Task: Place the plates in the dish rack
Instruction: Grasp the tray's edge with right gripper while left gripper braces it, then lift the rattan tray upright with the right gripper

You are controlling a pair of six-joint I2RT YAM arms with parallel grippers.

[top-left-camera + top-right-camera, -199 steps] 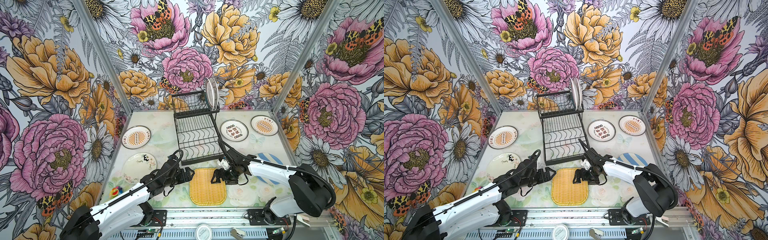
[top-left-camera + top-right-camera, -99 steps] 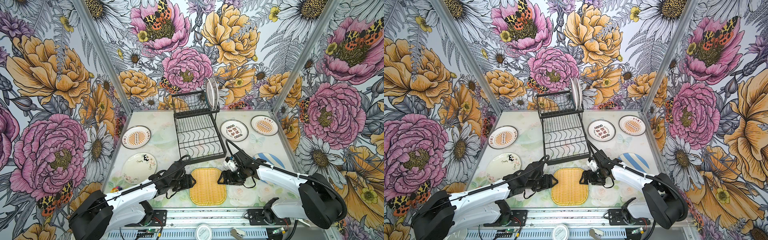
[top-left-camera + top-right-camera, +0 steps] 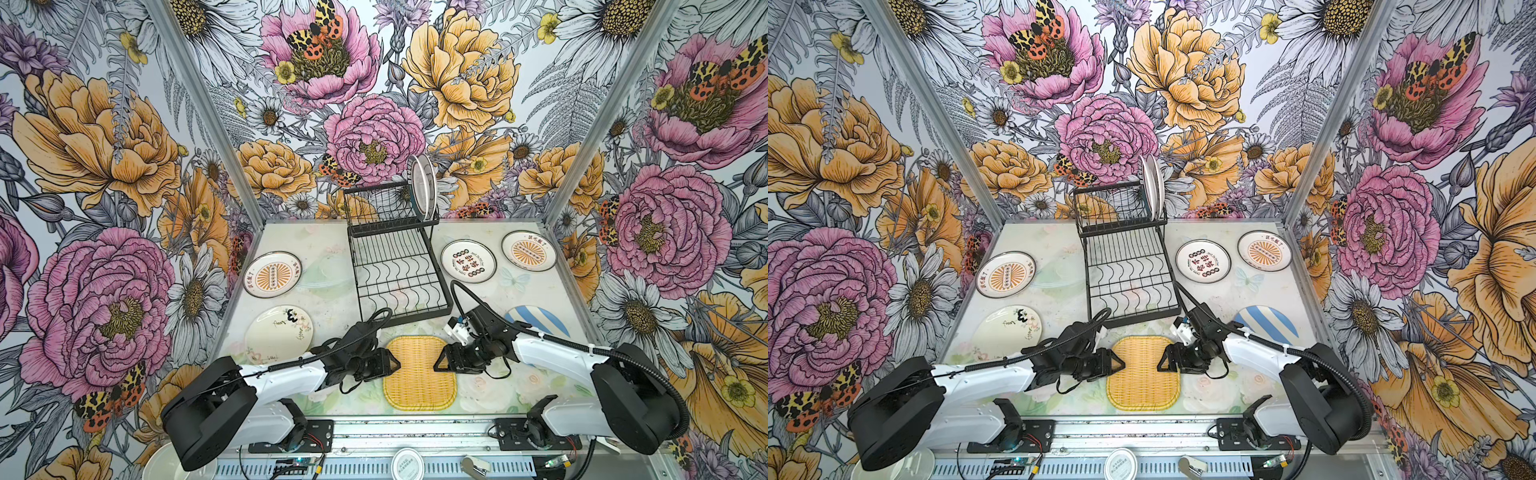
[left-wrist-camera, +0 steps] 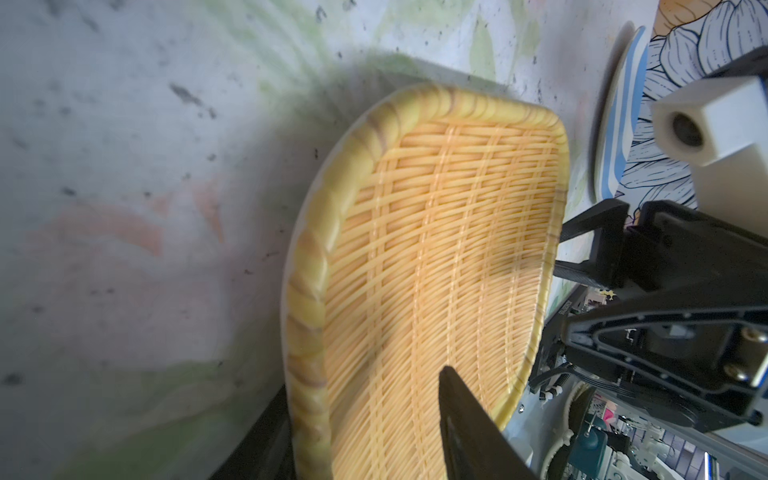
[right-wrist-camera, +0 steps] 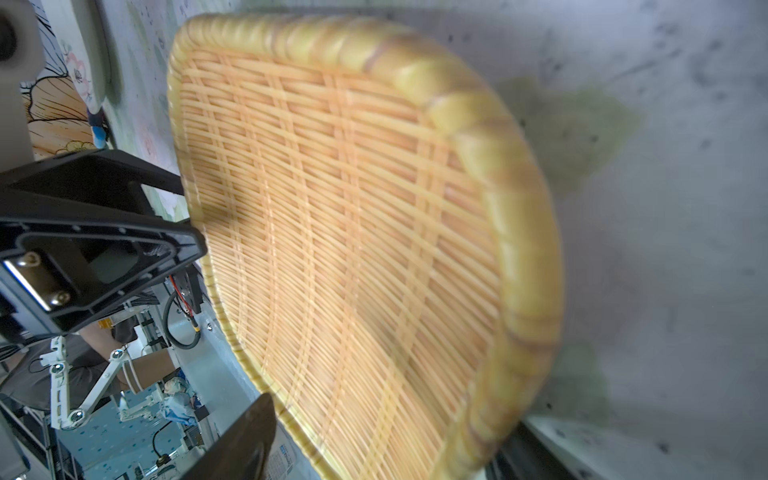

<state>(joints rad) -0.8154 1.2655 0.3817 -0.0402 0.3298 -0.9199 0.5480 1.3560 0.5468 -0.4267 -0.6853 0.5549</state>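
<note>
The dish rack [image 3: 399, 266] stands in the middle of the table [image 3: 332, 257], with its raised tier at the back; a standing plate [image 3: 422, 187] rests on edge at that tier's right end; left of the rack lie the back-left plate [image 3: 273, 275] and, before it, the front-left plate [image 3: 278, 334]; right of the rack, side by side, lie the near-right plate [image 3: 468, 262] and the far-right plate [image 3: 528, 251]; the front-right plate [image 3: 540, 322] lies partly under the right arm [image 3: 548, 353]; the front plate [image 3: 419, 374] lies before the rack, between the left gripper [image 3: 395, 365] and the right gripper [image 3: 438, 365].

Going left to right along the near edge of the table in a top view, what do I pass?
Cream round plate with a black squiggle → left gripper → squarish yellow woven plate → right gripper → blue-striped round plate.
</note>
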